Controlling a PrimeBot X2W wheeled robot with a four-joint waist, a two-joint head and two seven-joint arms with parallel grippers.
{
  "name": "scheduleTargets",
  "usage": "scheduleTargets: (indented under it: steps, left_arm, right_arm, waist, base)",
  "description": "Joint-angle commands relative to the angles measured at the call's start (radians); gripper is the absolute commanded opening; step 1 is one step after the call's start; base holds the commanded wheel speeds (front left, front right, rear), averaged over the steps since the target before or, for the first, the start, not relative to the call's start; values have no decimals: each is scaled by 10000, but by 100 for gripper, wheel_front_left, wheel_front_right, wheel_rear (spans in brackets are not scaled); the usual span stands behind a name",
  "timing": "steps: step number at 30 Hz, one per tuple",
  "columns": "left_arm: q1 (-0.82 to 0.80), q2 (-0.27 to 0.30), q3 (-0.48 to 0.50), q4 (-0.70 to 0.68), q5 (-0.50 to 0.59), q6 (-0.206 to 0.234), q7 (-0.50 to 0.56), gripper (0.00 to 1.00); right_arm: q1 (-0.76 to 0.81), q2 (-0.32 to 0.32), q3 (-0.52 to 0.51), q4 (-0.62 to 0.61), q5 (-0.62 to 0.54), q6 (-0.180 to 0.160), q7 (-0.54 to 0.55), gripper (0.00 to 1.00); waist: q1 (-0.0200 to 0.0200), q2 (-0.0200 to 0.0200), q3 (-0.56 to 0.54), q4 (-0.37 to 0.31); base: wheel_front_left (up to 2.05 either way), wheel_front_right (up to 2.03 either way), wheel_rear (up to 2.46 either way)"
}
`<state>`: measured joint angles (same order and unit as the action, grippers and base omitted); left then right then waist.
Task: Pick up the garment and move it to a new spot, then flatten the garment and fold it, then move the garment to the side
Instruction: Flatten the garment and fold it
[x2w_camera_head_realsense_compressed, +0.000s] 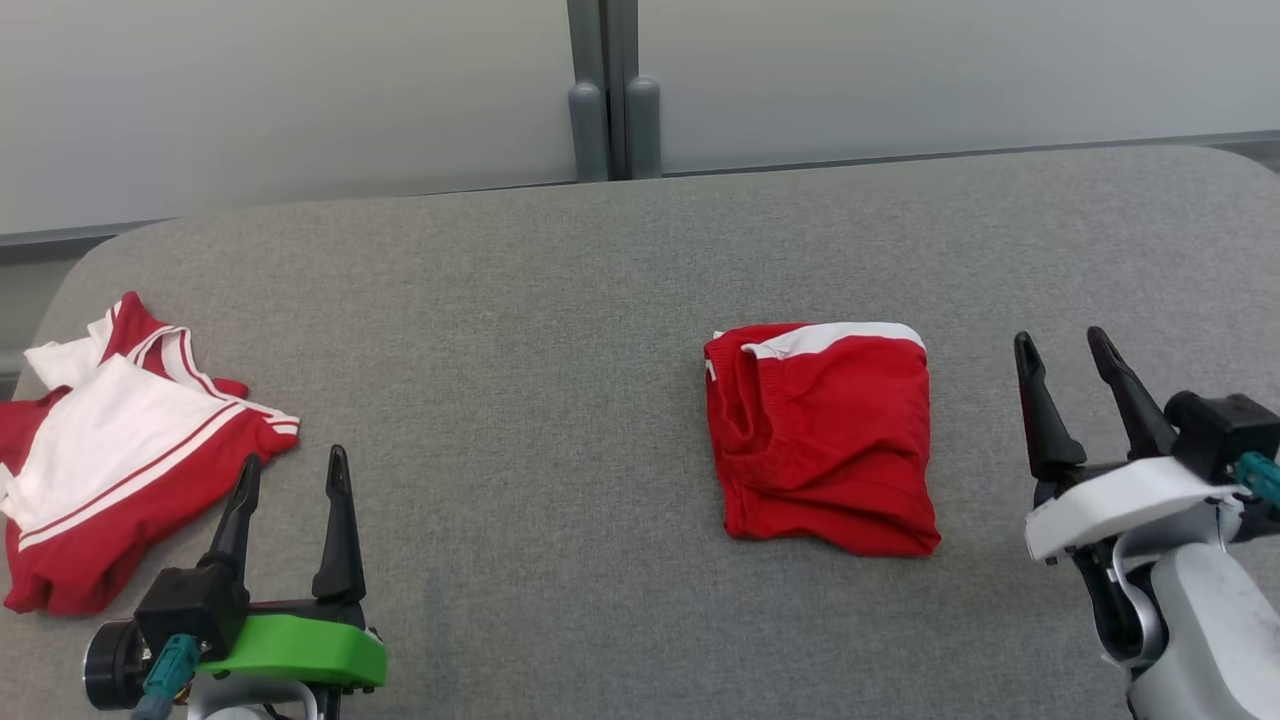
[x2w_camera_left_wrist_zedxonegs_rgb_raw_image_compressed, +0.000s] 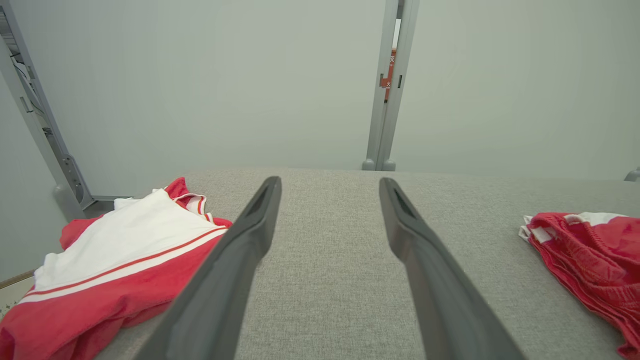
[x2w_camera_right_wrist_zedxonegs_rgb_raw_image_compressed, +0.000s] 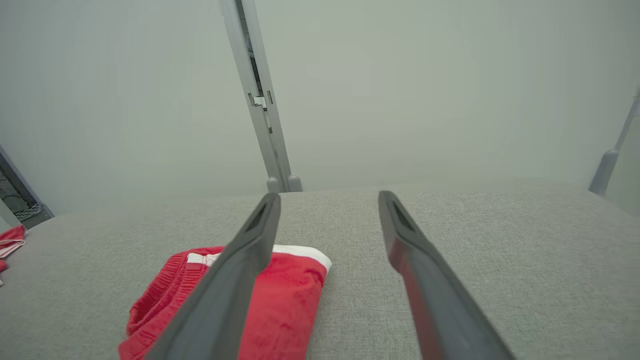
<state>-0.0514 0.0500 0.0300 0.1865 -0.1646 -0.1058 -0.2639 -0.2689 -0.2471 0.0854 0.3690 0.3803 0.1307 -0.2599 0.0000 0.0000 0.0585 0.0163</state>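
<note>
Garment (x2w_camera_head_realsense_compressed: 822, 440) folded, one; shirt (x2w_camera_head_realsense_compressed: 120, 460) crumpled, one.

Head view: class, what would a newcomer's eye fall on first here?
The folded red garment, lying right of centre on the grey surface. Next, a crumpled red-and-white top at its left edge. The left gripper and right gripper stand open and empty at the lower corners.

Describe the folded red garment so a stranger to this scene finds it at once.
Take the wide grey table. Right of its middle, near the right claw, lies the folded garment. Unlike the crumpled red-and-white garment at the left edge, it is a neat red square with one white band.
</note>
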Motion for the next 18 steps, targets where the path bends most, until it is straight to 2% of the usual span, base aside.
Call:
scheduleTargets:
  steps: [1,7,18]
  left_arm:
    - [112,12,48,-46,91,17,-4,100]
    - [252,12,93,-67,113,6,-4,100]
    - [456,32,225,-51,306,-74,-4,100]
  right_arm:
    - [383,91,-192,-302,-5,2,-41,100]
    - [1660,471,-576,-1428,-241,2,-56,100]
    - [3044,1186,-809,-2523,-722,2,-7,100]
  waist:
    - [0,0,-115,-112]
    - [0,0,-351,-232]
    - [0,0,-674,-146]
  base:
    - [0,0,0]
    - [0,0,0]
    - [0,0,0]
